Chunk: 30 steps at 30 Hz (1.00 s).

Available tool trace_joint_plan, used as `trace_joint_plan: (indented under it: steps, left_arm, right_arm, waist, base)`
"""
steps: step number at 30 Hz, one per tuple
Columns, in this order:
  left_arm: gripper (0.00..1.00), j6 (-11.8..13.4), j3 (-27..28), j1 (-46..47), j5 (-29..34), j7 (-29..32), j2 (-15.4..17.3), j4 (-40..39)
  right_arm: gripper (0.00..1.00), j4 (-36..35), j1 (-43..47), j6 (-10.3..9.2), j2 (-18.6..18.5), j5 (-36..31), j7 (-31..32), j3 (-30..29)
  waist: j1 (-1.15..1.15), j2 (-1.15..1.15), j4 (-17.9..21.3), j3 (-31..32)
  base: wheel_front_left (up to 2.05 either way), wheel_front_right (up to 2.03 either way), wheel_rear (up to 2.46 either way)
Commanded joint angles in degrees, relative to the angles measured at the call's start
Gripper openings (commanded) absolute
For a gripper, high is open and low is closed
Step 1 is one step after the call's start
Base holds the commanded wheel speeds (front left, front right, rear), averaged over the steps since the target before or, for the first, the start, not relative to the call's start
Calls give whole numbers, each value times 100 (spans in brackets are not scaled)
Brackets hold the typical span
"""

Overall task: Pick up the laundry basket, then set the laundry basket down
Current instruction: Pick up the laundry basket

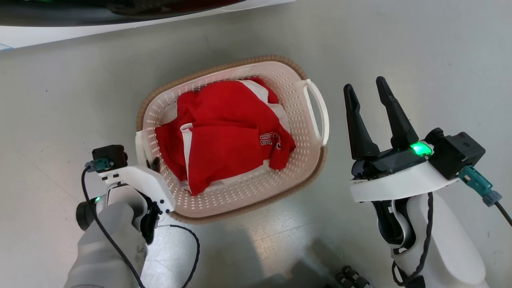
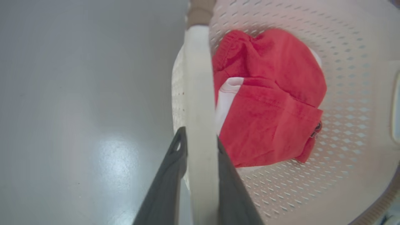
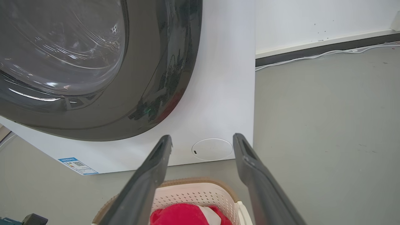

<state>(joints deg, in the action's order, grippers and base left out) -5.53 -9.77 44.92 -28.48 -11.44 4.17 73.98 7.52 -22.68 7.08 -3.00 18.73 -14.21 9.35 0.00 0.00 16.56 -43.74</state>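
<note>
Laundry basket (image 1: 240, 196): in wrist view left claw (image 2: 200, 137) clamps handle (image 2: 198, 78); right claw (image 1: 364, 83) open, empty.

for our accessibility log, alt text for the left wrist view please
The left gripper is shut on the white handle of the laundry basket, one dark finger each side. A red-and-white garment lies inside; grey floor at left.

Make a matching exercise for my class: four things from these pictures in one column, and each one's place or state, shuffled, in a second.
1 left gripper; 2 right gripper; 3 red garment; 4 washing machine.
A white, beyond the laundry basket; B jaws apart, empty; C lying inside the basket; D jaws closed on a basket handle.
Pairs: 1-D, 2-B, 3-C, 4-A.
</note>
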Motion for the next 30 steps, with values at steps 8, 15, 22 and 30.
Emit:
trace_joint_plan:
  steps: [8, 15, 22, 30]
  left_arm:
    - [0, 95, 46, -62, -106, 95, 130, -8]
    - [0, 108, -13, -158, -108, 122, 217, -4]
    - [0, 79, -52, -338, -135, 156, 343, -3]
    - [0, 31, -89, -477, -173, 202, 536, -3]
  right_arm:
    - [100, -58, 12, 41, 12, 95, -79, 142]
    - [100, -27, 4, 41, 12, 99, -79, 154]
    - [100, 4, 14, 41, 12, 95, -79, 156]
    - [100, 12, 32, 41, 12, 44, -79, 129]
  waist:
    - [0, 0, -18, 104]
    - [0, 0, -121, 221]
    - [0, 0, -206, 297]
    - [0, 0, -274, 330]
  base:
    - [0, 0, 0]
    - [0, 0, 0]
    - [0, 0, 0]
    - [0, 0, 0]
